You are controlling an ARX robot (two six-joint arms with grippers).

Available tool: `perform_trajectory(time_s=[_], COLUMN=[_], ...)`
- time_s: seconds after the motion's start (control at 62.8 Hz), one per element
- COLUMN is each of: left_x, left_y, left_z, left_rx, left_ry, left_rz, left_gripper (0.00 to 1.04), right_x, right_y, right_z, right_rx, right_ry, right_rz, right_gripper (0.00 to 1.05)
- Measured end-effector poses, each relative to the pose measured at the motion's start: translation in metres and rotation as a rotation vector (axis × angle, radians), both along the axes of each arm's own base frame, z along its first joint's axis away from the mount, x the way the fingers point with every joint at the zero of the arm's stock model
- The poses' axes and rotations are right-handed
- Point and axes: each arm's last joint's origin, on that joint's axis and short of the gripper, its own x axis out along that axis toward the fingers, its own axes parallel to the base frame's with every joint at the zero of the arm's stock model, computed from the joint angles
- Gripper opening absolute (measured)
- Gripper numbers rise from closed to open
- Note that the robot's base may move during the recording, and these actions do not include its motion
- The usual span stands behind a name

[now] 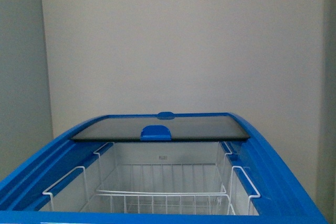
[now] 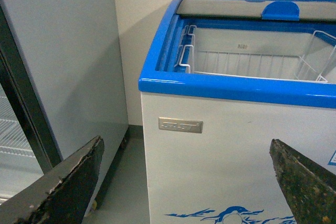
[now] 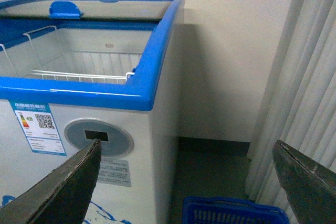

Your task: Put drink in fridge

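I see the fridge (image 1: pixel 294 192) with its glass lid (image 1: pixel 160 128) slid back; both my left gripper (image 2: pixel 184 182) and right gripper (image 3: pixel 186 182) are spread apart, empty.

Cream wall (image 1: pixel 184 40), grey floor (image 3: pixel 210 174), pale curtain (image 3: pixel 304 77), blue basket (image 3: pixel 233 212), grey glass-door cooler (image 2: pixel 58 61).

Soft, even, slightly blurry indoor light.

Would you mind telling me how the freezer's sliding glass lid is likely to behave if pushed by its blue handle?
The glass lid looks rigid and probably fragile. It likely slides along the blue rim rather than lifting. The blue handle seems small, so a tool could slip off.
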Motion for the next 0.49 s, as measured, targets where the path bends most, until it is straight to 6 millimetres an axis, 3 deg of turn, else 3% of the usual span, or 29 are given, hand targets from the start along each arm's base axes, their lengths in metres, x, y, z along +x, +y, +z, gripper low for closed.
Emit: perform_trajectory(time_s=[0.494], left_x=[0.0], left_y=[0.0], left_z=[0.0], left_rx=[0.0], left_ry=[0.0], left_rz=[0.0], left_gripper=[0.97], right_x=[0.0], right_y=[0.0], right_z=[0.0], right_rx=[0.0], right_ry=[0.0], right_rz=[0.0], right_gripper=[0.97])
